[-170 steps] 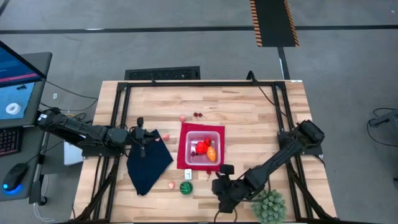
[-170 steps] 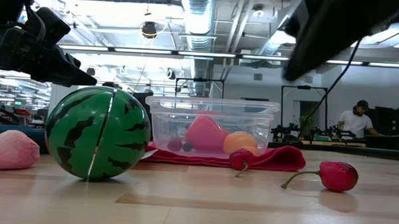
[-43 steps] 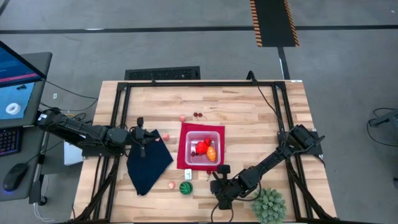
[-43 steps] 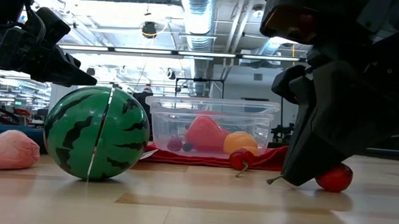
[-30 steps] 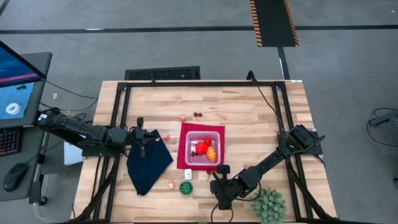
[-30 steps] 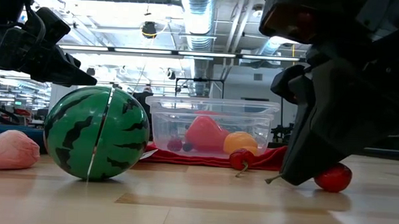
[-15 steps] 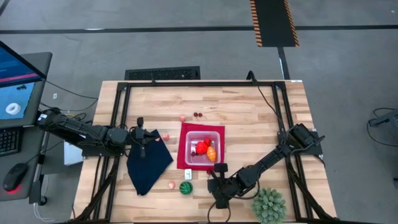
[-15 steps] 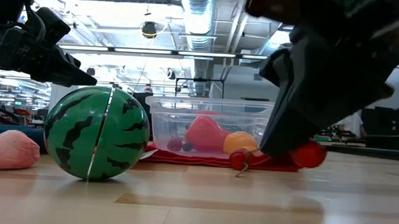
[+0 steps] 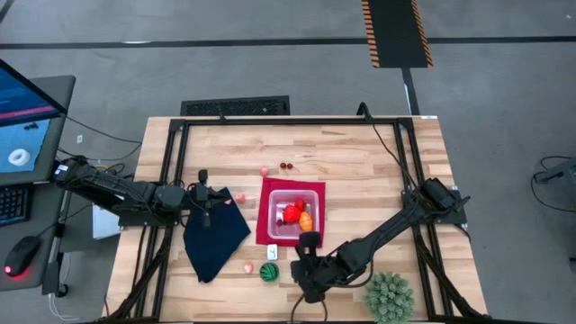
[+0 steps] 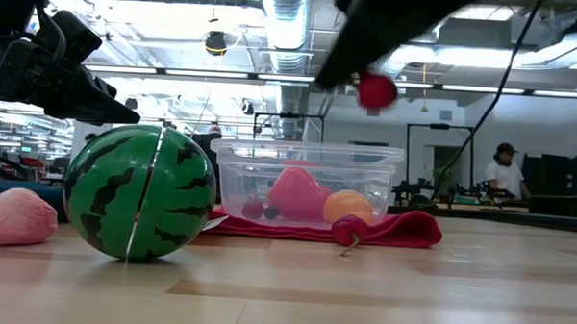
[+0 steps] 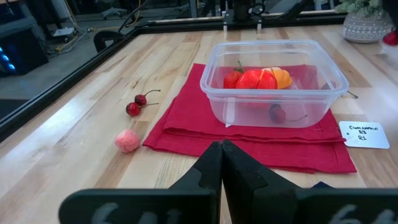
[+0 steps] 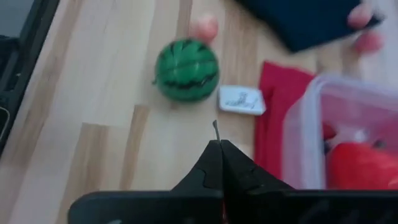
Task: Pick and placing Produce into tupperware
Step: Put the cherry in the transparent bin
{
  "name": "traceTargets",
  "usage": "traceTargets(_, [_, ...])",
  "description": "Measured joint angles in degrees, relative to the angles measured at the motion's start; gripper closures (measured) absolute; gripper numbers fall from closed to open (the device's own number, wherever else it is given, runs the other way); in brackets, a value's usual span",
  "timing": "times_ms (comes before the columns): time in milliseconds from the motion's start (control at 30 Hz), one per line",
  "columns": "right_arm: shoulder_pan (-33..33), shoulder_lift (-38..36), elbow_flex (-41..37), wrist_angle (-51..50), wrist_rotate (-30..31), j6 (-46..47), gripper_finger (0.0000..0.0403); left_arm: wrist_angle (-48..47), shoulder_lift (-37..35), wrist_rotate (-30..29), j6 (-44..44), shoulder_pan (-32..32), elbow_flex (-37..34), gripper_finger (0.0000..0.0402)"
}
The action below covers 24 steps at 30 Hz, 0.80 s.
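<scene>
Right gripper (image 9: 304,268), clamped on a red cherry (image 10: 376,90), hangs just near of the tupperware (image 9: 295,210). Left gripper (image 9: 205,211) sits shut over the navy cloth (image 9: 214,238), far left.

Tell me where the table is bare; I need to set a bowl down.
Bare wood: right of the red mat up to the right arm, and the far strip beyond the cherries. Crowded: the near edge, with watermelon, right gripper, spiky plant, and the navy cloth side.
</scene>
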Motion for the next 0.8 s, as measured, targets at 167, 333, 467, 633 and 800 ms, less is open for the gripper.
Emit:
traceTargets(167, [-2.2,0.0,3.9,-3.5,2.2,-4.1,0.0390,0.0,0.0,0.0,0.0,0.0,0.0,0.0401])
traceTargets(333, [-6.1,-0.1,5.6,-7.2,2.3,-4.5,0.0377,0.0,0.0,0.0,0.0,0.0,0.0,0.0401])
traceTargets(467, [-8.7,-0.1,5.6,-9.0,2.1,-4.5,0.0391,0.0,0.0,0.0,0.0,0.0,0.0,0.0401])
traceTargets(633, [-11.6,-0.1,5.6,-9.5,0.3,-4.3,0.0383,0.0,0.0,0.0,0.0,0.0,0.0,0.0401])
traceTargets(800, [-14.4,-0.1,5.5,-9.6,-0.8,-5.2,0.0372,0.0,0.0,0.0,0.0,0.0,0.0,0.0401])
